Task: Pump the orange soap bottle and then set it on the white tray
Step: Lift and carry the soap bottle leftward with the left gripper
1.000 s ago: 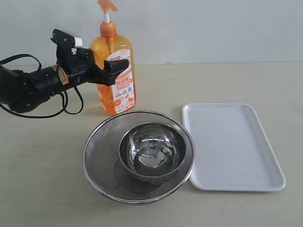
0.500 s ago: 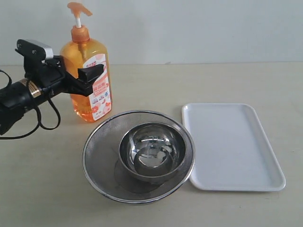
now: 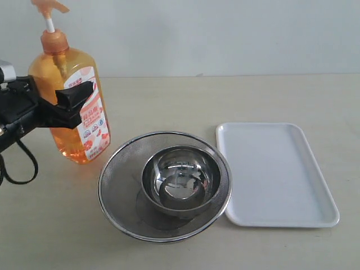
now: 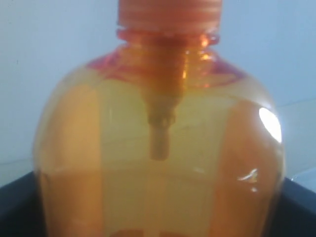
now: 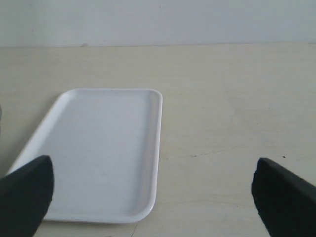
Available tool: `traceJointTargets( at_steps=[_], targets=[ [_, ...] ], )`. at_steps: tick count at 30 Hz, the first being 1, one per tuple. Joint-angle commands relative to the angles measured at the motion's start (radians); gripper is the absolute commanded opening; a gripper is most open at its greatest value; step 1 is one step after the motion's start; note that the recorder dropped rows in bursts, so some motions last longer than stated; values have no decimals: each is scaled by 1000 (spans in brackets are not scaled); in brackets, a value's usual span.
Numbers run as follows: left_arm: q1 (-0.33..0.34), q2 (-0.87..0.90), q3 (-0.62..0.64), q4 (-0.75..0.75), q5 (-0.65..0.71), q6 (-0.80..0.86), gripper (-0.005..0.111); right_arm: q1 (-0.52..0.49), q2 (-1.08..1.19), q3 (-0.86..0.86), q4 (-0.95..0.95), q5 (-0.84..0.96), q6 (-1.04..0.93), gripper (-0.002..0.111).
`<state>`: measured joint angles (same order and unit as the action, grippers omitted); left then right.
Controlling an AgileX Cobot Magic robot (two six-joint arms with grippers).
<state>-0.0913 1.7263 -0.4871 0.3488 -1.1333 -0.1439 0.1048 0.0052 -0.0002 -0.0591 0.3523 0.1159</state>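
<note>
The orange soap bottle [image 3: 67,107] stands upright at the far left of the exterior view, its pump head [image 3: 48,7] at the top edge. My left gripper [image 3: 72,100] is shut on the bottle's body, with one black finger across the label. In the left wrist view the orange soap bottle [image 4: 158,148] fills the picture, and dark fingers [image 4: 15,210] show at its sides. The white tray [image 3: 275,174] lies flat at the right with nothing on it. My right gripper [image 5: 155,197] is open well above the table, out of the exterior view, holding nothing.
A round steel mesh strainer [image 3: 115,169] with a steel bowl [image 3: 180,177] inside sits between the bottle and the tray, close to the tray's left rim. A pale wall runs along the back of the table.
My left gripper has carried the bottle leftward and nearer the camera, from behind the strainer to its left side. Strainer, bowl and tray have not moved.
</note>
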Motion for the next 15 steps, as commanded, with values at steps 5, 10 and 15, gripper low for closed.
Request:
traceJointTargets(
  at_steps=[5,10,15],
  targets=[
    [1,-207,234,-121,-88,67,5,-3,-5,0,1,-12,-2,105],
    [1,-302,341,-160,-88,69,5,-3,-5,0,1,-12,-2,105],
    [1,-367,387,-202,-88,63,5,-3,-5,0,1,-12,-2,105]
  ],
)
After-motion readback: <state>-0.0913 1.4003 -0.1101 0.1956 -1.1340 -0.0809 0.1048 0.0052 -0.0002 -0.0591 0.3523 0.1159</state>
